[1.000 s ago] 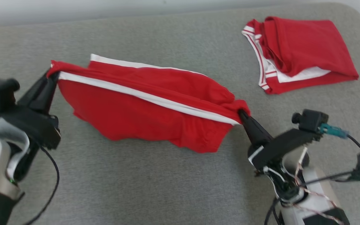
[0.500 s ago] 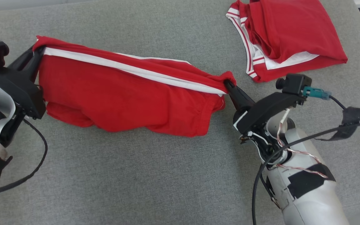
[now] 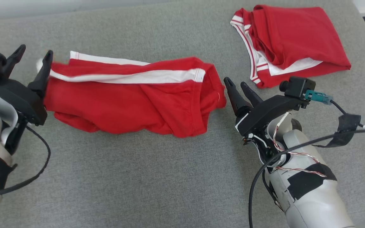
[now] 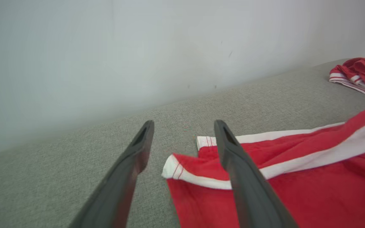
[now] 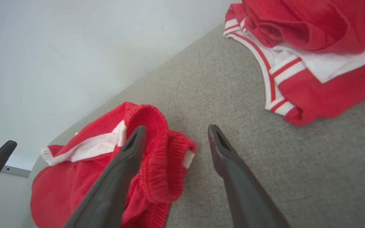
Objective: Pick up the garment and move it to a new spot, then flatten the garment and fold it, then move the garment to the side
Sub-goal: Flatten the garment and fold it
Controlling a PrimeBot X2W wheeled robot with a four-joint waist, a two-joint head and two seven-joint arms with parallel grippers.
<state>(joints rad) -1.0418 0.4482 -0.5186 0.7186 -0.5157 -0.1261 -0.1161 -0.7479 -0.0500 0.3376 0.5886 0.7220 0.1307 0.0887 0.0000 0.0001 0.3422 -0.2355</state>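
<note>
The garment [image 3: 128, 101], red shorts with a white side stripe, lies stretched left to right on the grey cushion [image 3: 138, 177]. My left gripper [image 3: 35, 53] stands open at its left end; in the left wrist view [image 4: 182, 133] the white-edged corner [image 4: 176, 167] lies loose between the fingers. At the right end my right gripper [image 3: 237, 85] is open just off the waistband; in the right wrist view [image 5: 174, 134] the ribbed waistband [image 5: 157, 148] rests free beside the left finger.
A second red garment [image 3: 293, 44] with white trim lies folded at the back right, close to the right gripper. A pale wall [image 4: 138, 47] runs along the cushion's far edge. Cables [image 3: 344, 133] hang from the right arm.
Both grippers have opened and let go of the garment. It has dropped onto the cushion and slackened. The camera has shifted a little.
</note>
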